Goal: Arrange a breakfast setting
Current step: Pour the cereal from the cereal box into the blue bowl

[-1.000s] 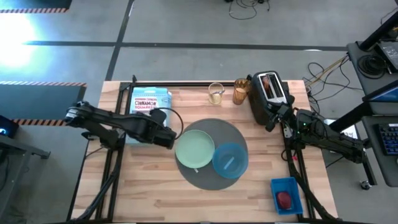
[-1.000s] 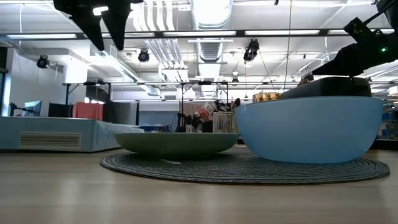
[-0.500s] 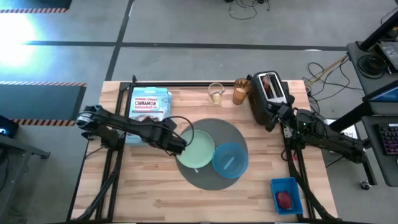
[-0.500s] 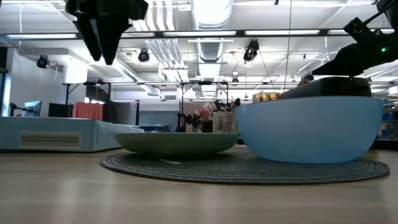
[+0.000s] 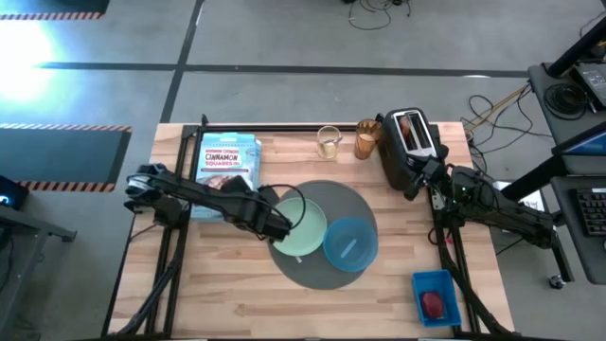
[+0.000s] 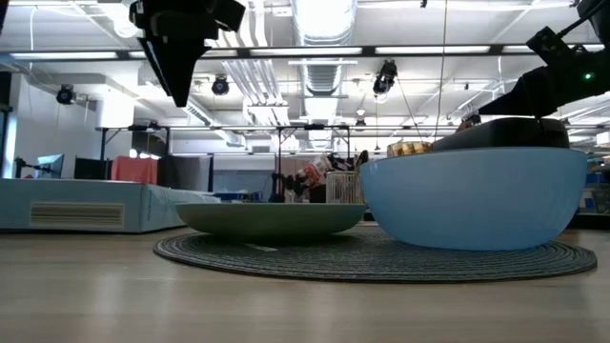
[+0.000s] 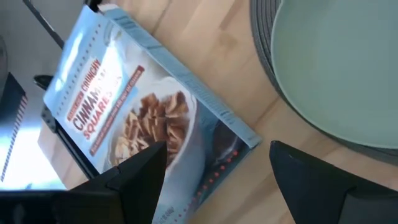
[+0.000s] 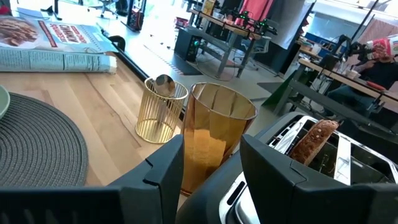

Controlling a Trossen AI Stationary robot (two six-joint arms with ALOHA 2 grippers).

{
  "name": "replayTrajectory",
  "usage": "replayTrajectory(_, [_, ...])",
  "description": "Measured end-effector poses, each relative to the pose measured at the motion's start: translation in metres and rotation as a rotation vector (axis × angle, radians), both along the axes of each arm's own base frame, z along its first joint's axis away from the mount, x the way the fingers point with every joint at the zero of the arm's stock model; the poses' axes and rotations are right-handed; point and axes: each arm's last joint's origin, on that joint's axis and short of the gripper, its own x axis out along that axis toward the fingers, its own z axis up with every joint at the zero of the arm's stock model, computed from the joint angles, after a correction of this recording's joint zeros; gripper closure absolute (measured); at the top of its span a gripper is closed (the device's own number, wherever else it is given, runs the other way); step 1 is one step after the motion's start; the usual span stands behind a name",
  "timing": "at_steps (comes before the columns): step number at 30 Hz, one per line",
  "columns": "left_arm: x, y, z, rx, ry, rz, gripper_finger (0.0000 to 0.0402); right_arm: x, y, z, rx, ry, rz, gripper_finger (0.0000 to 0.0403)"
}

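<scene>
A pale green plate (image 5: pixel 308 232) and a blue bowl (image 5: pixel 350 243) sit side by side on the round dark-grey mat (image 5: pixel 355 201) at mid-table. My left gripper (image 5: pixel 280 227) hangs open above the gap between the cereal box and the plate, pointing steeply down, high over the table in the low view (image 6: pixel 181 93). The cereal squares box (image 5: pixel 227 166) lies flat at the far left. The amber glass (image 5: pixel 366 140) stands at the far edge, beside a black toaster (image 5: pixel 405 152) with the brown toast slice (image 8: pixel 314 143) in its slot. My right gripper (image 5: pixel 417 180) waits open by the toaster.
A gold wire cup (image 5: pixel 329 142) stands left of the amber glass. A small red food piece (image 5: pixel 433 303) lies in a blue tray (image 5: pixel 421 282) at the near right corner. Bare wood shows along the near edge and the near left.
My left gripper has gone down a little, staying above the gap between the cereal box and the plate, rolling about its own axis on the way. It has stayed open.
</scene>
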Motion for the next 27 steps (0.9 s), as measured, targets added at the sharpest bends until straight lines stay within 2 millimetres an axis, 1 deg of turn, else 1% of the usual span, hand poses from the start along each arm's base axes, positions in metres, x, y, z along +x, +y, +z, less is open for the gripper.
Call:
replayTrajectory(4, [-0.002,0.0,0.004,0.008,-0.007,-0.021,0.0135,0.0,0.0,0.0,0.0,0.0,0.0,0.0254])
replayTrajectory(12, [-0.009,-0.003,0.015,0.117,-0.071,-0.068,0.0135,0.0,0.0,0.0,0.001,0.004,0.0,0.0254])
replayTrajectory(20, [-0.023,-0.01,0.031,0.096,-0.187,-0.01,0.0135,0.0,0.0,0.0,0.001,0.005,0.0,0.0254])
replayTrajectory(21, [-0.025,-0.012,0.033,0.092,-0.207,0.002,0.0135,0.0,0.0,0.0,-0.022,0.025,0.004,0.0254])
replayTrajectory(25, [-0.036,-0.016,0.043,0.068,-0.292,0.054,0.0135,-0.001,-0.002,0.001,-0.27,0.249,-0.011,0.0254])
replayTrajectory(27, [-0.042,-0.017,0.05,0.053,-0.337,0.08,0.0135,-0.001,-0.002,0.002,-0.363,0.329,0.0,0.0254])
